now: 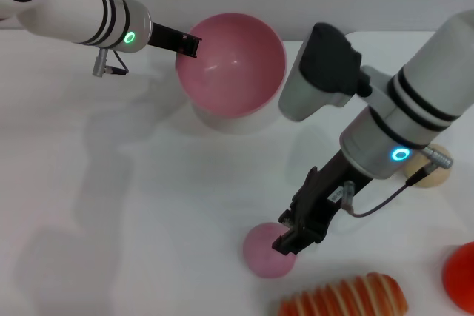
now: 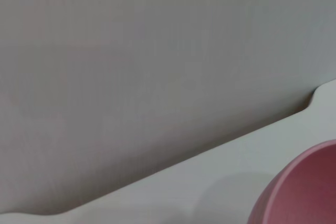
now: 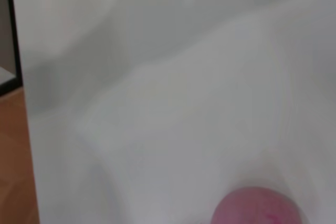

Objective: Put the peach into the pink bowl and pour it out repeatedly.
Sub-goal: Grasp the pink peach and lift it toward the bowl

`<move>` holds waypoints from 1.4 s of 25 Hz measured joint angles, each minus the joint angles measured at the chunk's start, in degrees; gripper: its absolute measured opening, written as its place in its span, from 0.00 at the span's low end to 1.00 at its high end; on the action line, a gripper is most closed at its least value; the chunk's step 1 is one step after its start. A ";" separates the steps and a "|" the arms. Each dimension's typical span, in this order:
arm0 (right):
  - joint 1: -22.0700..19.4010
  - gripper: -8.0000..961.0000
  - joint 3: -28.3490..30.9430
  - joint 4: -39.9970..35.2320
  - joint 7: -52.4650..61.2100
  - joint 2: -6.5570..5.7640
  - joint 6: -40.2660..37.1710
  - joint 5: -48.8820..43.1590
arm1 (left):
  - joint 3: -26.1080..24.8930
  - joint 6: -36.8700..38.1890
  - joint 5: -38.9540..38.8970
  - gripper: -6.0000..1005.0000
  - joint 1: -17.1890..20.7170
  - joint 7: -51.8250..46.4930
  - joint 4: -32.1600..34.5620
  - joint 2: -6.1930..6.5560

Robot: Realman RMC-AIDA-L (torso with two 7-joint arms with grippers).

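Peach (image 1: 265, 251): on table (image 1: 148, 205), near front edge; right pincer (image 1: 287, 240) part open above it, covering its right side. Bowl (image 1: 231, 63): tilted, rim gripped by left pincer (image 1: 189, 44); base hidden.

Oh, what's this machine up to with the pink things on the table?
The robot's left gripper holds the pink bowl by its rim, tipped toward the camera and empty, at the back of the white table. Its right gripper is over the peach near the front edge, fingers part open. The peach isn't in the bowl yet. A striped bread roll lies nearby, untouched.
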 joint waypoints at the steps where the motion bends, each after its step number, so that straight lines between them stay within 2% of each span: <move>1: -0.08 0.40 -0.98 0.07 0.39 0.02 0.75 0.00 | 0.01 0.02 -0.05 0.06 0.05 0.08 0.00 -0.02; 6: 0.07 0.40 -5.21 0.46 2.40 0.10 3.76 0.00 | 0.50 0.07 -1.54 0.06 0.68 1.17 -0.01 -0.18; 13: 0.61 0.40 -6.75 1.42 2.73 0.17 5.42 0.00 | 0.50 0.15 -4.91 0.07 1.95 3.92 0.04 -0.17; 28: 1.71 0.39 -10.67 3.32 3.27 0.34 7.70 0.13 | 0.49 0.12 -5.15 0.07 2.59 5.29 1.09 -0.03; 31: 1.46 0.15 -10.77 2.84 2.96 0.34 7.77 0.13 | 0.49 -0.02 -5.15 0.07 2.63 5.61 1.23 -0.08; 35: 0.82 0.07 -10.45 1.24 2.97 0.30 7.71 0.13 | 0.49 -0.03 -5.15 0.07 2.78 5.61 1.28 -0.10</move>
